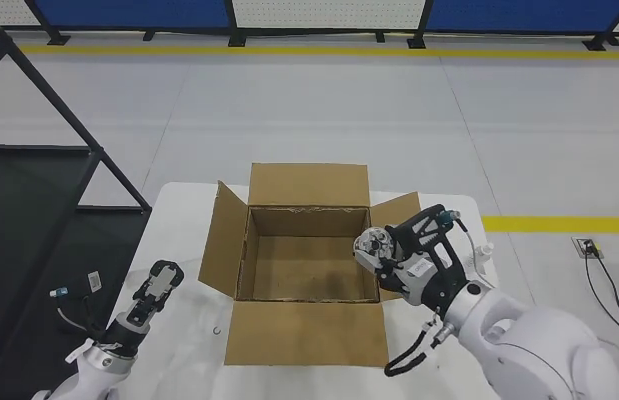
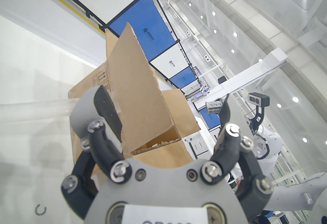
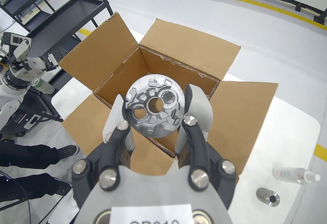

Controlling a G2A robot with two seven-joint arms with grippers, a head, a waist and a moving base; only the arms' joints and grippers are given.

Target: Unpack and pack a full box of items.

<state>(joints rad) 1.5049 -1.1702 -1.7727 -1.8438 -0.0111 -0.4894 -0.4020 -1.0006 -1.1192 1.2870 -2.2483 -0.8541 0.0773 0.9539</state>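
Note:
An open cardboard box (image 1: 309,265) stands mid-table with all its flaps folded out; its floor shows bare cardboard (image 3: 127,82). My right gripper (image 1: 377,252) hangs over the box's right rim, shut on a round grey cast-metal part (image 3: 154,106) with a centre hole and raised teeth, which also shows from above (image 1: 370,243). My left gripper (image 1: 161,283) sits well above the table to the left of the box, apart from it. In its own view the left gripper (image 2: 166,112) is open with nothing between its fingers, and the box's left flap (image 2: 135,87) rises beyond.
A small metal ring (image 1: 220,330) lies on the table near the box's front left corner. On the table to the right of the box are a short metal cylinder (image 3: 267,197) and a white bottle (image 3: 293,175) standing upright. A black rack (image 1: 49,190) stands left of the table.

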